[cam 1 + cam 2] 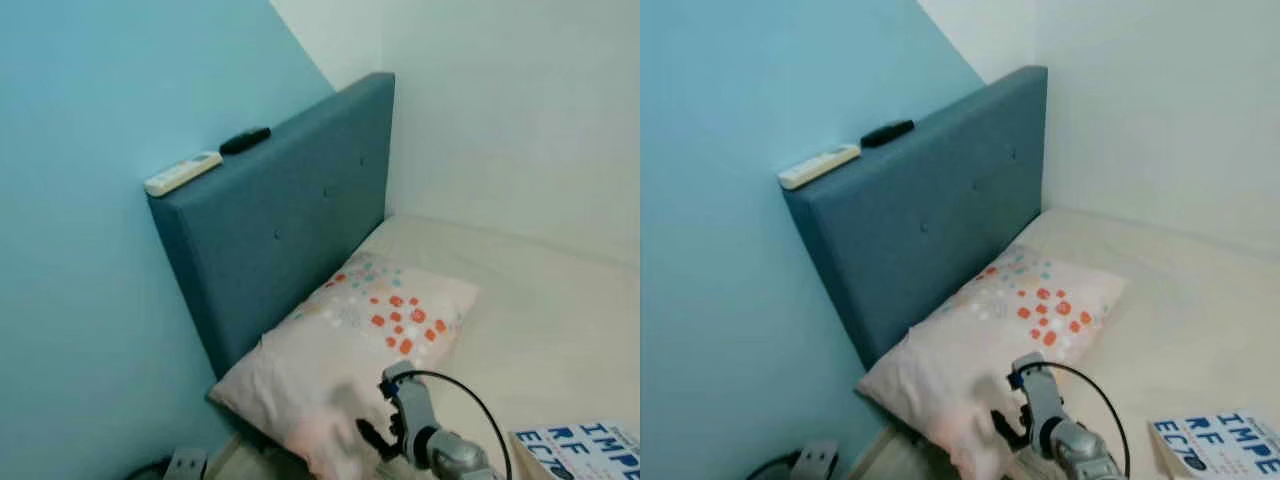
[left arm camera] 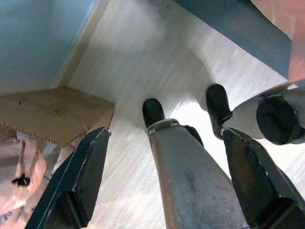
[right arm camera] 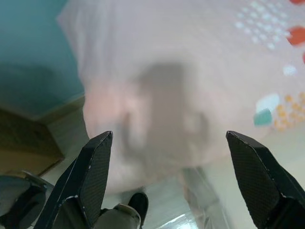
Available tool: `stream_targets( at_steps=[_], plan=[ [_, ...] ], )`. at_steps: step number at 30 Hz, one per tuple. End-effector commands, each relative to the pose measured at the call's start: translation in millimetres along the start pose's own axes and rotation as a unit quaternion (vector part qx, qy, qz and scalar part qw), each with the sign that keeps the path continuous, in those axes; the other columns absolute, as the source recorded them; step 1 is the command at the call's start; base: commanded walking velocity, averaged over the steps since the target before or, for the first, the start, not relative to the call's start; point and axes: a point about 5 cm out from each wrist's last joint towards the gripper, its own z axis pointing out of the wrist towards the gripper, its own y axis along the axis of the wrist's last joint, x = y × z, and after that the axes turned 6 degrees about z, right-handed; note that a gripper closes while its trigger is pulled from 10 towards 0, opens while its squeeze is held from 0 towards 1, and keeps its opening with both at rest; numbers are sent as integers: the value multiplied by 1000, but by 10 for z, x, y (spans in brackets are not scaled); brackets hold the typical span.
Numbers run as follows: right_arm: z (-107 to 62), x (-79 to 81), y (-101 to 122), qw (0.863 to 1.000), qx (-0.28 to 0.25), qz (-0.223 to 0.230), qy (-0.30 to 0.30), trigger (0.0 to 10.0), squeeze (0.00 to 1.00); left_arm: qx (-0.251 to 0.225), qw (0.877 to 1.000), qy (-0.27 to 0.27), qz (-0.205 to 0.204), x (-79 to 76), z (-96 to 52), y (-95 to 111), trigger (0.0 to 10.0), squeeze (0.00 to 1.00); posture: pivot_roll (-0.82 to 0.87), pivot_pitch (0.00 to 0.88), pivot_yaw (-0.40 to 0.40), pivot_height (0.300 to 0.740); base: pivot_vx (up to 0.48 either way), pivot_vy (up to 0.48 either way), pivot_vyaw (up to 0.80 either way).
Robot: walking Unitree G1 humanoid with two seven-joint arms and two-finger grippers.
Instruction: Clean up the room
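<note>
The right gripper (image 3: 167, 183) is being held with its jaws spread wide just above the near corner of the pillow (image 1: 350, 335), which is lying on the bed (image 1: 560, 320) against the blue headboard (image 1: 290, 220). At ten o'clock, a white remote (image 1: 182, 173) and a black remote (image 1: 245, 140) are resting on the headboard's top edge; at four o'clock, a book (image 1: 585, 452) is lying on the mattress. The left gripper (image 2: 164, 176) is being hung wide open over the pale floor (image 2: 143, 62).

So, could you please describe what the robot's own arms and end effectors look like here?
The right arm is silver-grey metal with a thin black cable looping over it. The right end effector has two long, black, wedge-shaped fingers with finely textured pads. The left end effector has the same black fingers, smoother and glossier.
</note>
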Motion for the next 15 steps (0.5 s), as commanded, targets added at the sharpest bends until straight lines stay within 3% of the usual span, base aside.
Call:
stream_targets(
  at_steps=[1, 11, 15],
  plan=[
    [51, 122, 32, 1000, -8, -10, 21, 10000, 0, 17, 1000, 9, 2, 62, -28, -101, 10000, 0, -153, 0, 27, 740, 0, 0, 794],
    [44, 125, 13, 1000, -6, -10, 25, 10000, 0, 11, 1000, 1, 9, 34, -20, -77, 10000, 0, -154, 0, 26, 740, 0, 0, 796],
    [49, 86, 32, 1000, -2, -26, 2, 10000, 0, 11, 1000, 0, 20, 8, -9, -51, 10000, 0, -151, 0, 20, 740, 0, -470, 800]
  ],
)
